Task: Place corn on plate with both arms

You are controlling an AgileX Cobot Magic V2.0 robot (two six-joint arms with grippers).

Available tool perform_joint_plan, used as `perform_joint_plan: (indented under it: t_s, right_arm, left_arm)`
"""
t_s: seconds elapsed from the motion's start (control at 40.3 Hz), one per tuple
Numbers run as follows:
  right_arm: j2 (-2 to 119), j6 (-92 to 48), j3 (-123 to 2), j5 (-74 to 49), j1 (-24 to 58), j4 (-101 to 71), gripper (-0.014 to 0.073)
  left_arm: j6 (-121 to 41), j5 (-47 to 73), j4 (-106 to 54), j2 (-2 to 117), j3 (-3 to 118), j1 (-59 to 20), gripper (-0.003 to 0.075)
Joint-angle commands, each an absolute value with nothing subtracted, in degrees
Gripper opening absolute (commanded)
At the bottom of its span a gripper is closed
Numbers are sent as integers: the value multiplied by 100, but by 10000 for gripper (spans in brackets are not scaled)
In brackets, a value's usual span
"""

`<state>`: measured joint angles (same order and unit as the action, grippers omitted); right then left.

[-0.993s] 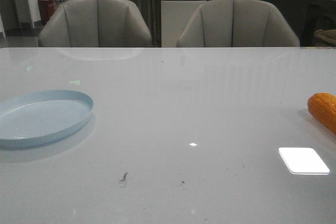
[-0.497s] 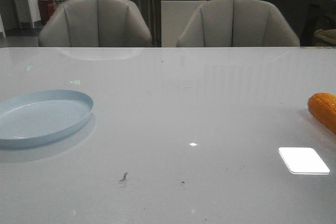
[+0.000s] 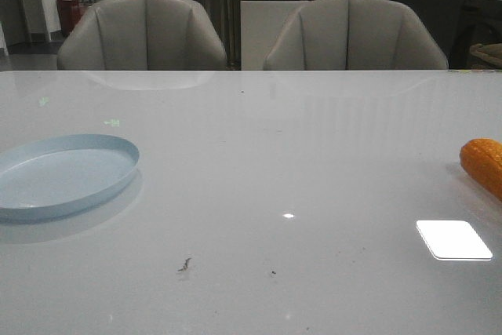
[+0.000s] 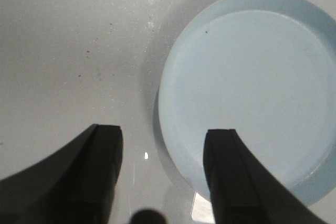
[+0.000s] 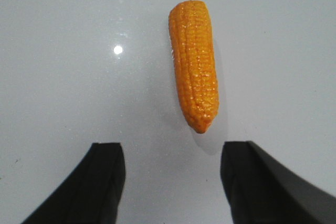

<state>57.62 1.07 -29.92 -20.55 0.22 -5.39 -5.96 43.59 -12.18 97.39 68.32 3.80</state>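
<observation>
I am judging the task as barely begun: the corn is lying on the counter at its far right edge, and the plate is sitting empty at the far left, well apart from it. Nothing is being carried, and the pickup, the transfer across the counter and the placement are all remaining, presumably with a handover between arms, given the separation. My right hand is hovering above the corn with its fingers spread and released, holding nothing; the cob's tapered tip is pointing toward the gap between the fingers but is not lying between them. My left hand is likewise released and empty, hovering with one finger over bare counter and the other over the near rim of the plate. The front view is showing both objects together and their separation, but it is cutting the corn off at the frame edge and is showing neither hand. The right wrist view is supplying the whole cob, its kernel rows and its orientation relative to the fingers. The left wrist view is confirming that the plate is bare. Neither wrist view is giving a clear reading of hand height above the counter, so I am treating both as probably raised and not in contact.
</observation>
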Motion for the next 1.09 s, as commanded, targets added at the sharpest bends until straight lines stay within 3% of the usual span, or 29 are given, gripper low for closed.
perform_joint_plan:
  t_s: [0.0, 0.199, 0.795, 0.919, 1.068]
  right_arm:
    - [5724, 97, -3197, -1718, -16, -485, 513]
    - [5724, 97, -3197, -1718, -16, -485, 513]
    - [5724, 97, -3197, -1724, -16, -485, 513]
    - [5724, 97, -3197, -1724, -16, -485, 513]
    - [5724, 97, -3197, -1724, -16, -485, 513]
  left_arm:
    - [-639, 4642, -1312, 9987, 7507, 334, 400]
    - [-639, 4882, -1312, 10619, 7992, 334, 386]
    - [-639, 4833, -1365, 11289, 7995, 159, 380]
    - [-639, 4809, -1373, 11289, 7995, 149, 285]
    - [-639, 4820, -1373, 11289, 7995, 149, 85]
